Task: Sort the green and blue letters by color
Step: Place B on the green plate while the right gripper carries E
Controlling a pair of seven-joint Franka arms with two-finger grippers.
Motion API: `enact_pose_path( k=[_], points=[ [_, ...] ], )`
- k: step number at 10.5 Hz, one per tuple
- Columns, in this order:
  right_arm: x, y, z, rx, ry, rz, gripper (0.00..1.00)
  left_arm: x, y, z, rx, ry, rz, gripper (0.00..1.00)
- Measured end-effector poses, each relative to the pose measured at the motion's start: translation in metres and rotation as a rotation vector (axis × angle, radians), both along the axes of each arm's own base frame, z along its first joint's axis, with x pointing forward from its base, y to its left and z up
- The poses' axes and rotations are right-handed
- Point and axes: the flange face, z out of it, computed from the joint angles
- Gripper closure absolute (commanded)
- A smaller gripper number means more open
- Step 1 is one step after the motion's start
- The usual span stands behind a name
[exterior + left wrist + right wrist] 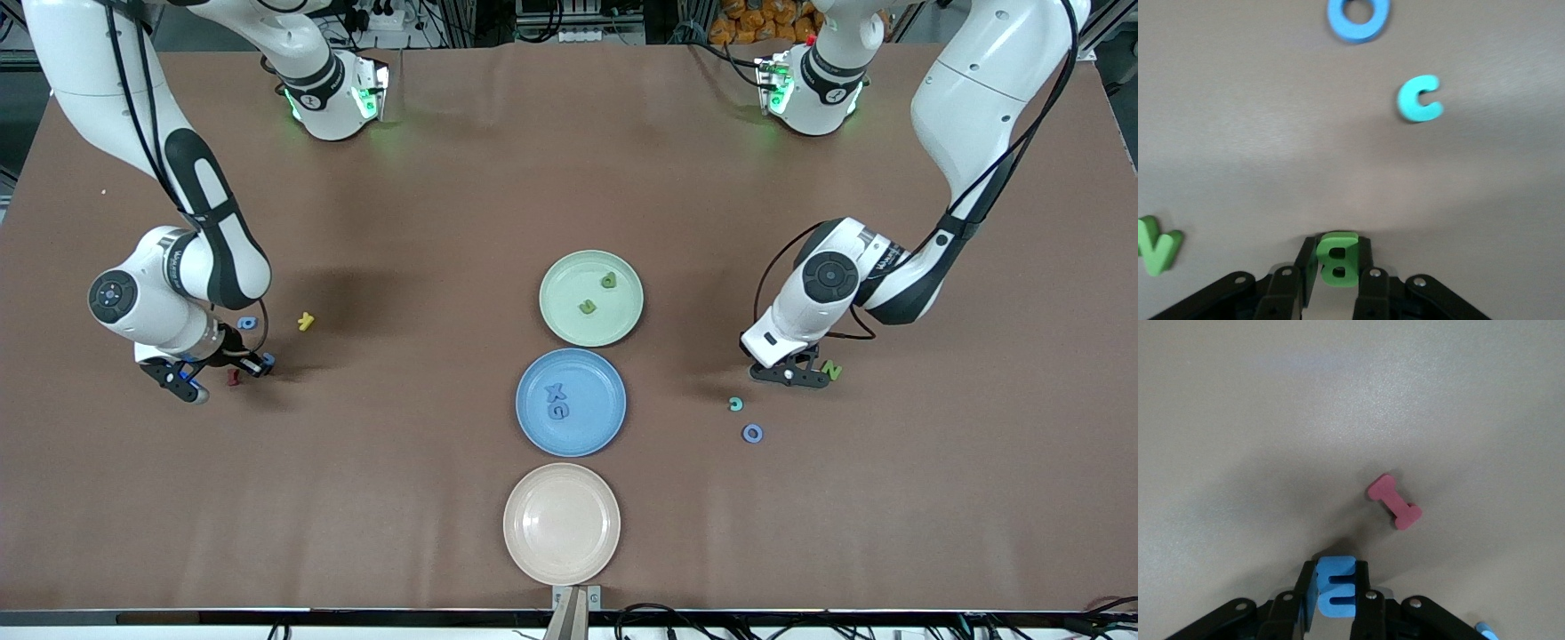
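My left gripper (pixel 791 373) is shut on a green B (pixel 1338 259), low over the table toward the left arm's end; its fingers (pixel 1305 263) clamp the B's sides. A green N (pixel 831 369) lies beside it and also shows in the left wrist view (pixel 1157 245). My right gripper (pixel 264 363) is shut on a blue E (pixel 1337 587), low over the table toward the right arm's end. A blue a-shaped letter (pixel 247 324) lies close by. The green plate (pixel 560 311) holds a green P (pixel 609 281) and U (pixel 588 307). The blue plate (pixel 596 391) holds a blue X (pixel 556 391) and G (pixel 558 412).
A teal C (pixel 735 404) and a blue O (pixel 752 433) lie nearer the front camera than the left gripper. A yellow K (pixel 306 321) and a dark red I (pixel 1395 501) lie by the right gripper. A beige plate (pixel 562 524) stands nearest the front camera.
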Motion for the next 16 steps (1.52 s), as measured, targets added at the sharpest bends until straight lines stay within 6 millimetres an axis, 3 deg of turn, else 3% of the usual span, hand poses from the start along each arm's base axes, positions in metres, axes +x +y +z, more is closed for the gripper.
enact_pose_path(
  k=[3, 7, 10, 14, 15, 16],
  points=[
    [0.006, 0.002, 0.011, 0.009, 0.000, 0.049, 0.94, -0.011, -0.050, 0.016, -0.054, -0.022, 0.092, 1.00],
    [0.040, 0.031, 0.055, 0.040, -0.052, 0.101, 0.92, -0.049, -0.136, 0.049, -0.107, -0.005, 0.217, 1.00],
    [0.061, 0.078, 0.077, 0.067, -0.109, 0.173, 0.92, -0.091, -0.208, 0.069, -0.148, -0.006, 0.281, 1.00],
    [0.077, 0.163, 0.098, 0.107, -0.162, 0.287, 0.92, -0.165, -0.281, 0.051, -0.143, 0.044, 0.270, 1.00],
    [0.079, 0.185, 0.099, 0.115, -0.169, 0.317, 0.92, -0.173, -0.291, 0.050, -0.146, 0.050, 0.271, 0.82],
    [0.080, 0.207, 0.102, 0.121, -0.178, 0.348, 0.92, -0.174, -0.297, 0.051, -0.154, 0.051, 0.277, 0.14]
  ],
)
